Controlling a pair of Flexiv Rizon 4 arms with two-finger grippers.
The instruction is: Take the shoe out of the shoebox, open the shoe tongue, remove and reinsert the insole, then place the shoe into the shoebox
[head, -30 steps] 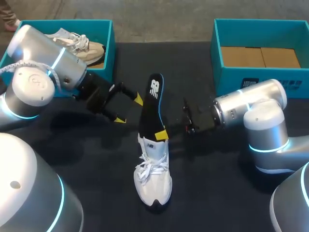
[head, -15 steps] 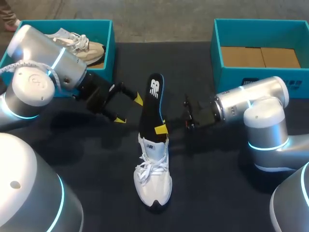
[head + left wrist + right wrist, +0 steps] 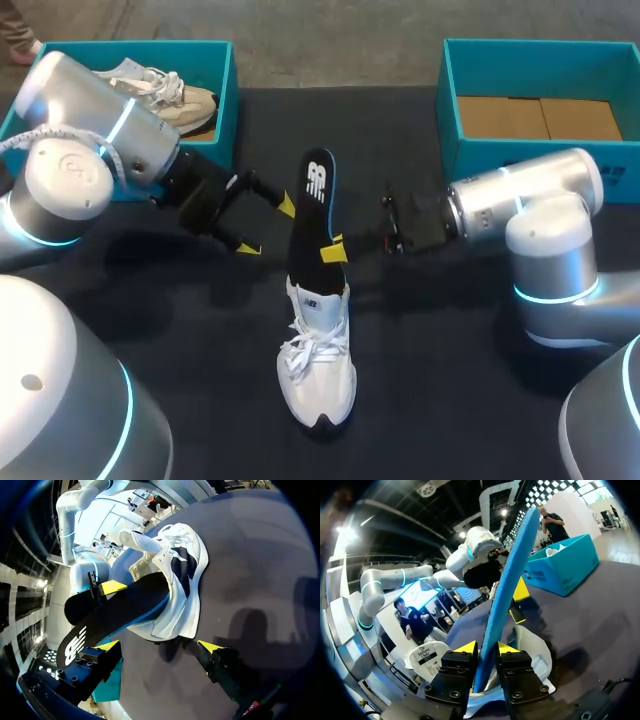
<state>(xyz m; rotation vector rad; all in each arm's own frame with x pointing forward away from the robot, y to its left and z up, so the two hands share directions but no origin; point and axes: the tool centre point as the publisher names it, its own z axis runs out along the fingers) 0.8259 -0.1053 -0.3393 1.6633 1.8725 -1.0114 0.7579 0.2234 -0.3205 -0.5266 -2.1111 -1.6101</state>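
A white shoe (image 3: 318, 370) stands on the black table, toe toward the front edge. Its insole (image 3: 312, 205), black on top with a white logo and blue underneath (image 3: 507, 590), sticks up out of the shoe's opening and leans toward the far side. My right gripper (image 3: 333, 250) comes in from the right and is shut on the insole's lower part just above the shoe's heel; the blue underside runs between its two yellow tips (image 3: 486, 648). My left gripper (image 3: 266, 228) hangs open just left of the insole, touching nothing, with the shoe (image 3: 180, 580) ahead of its spread fingers (image 3: 159, 646).
A teal shoebox (image 3: 225, 90) at the back left holds a beige shoe (image 3: 175, 100). A second teal shoebox (image 3: 520, 155) at the back right has brown cardboard (image 3: 540, 118) inside. Both arms' large links flank the shoe.
My right gripper has slid up the insole away from the shoe's heel while its fingers narrowed onto it. The left arm and the shoe have stayed still.
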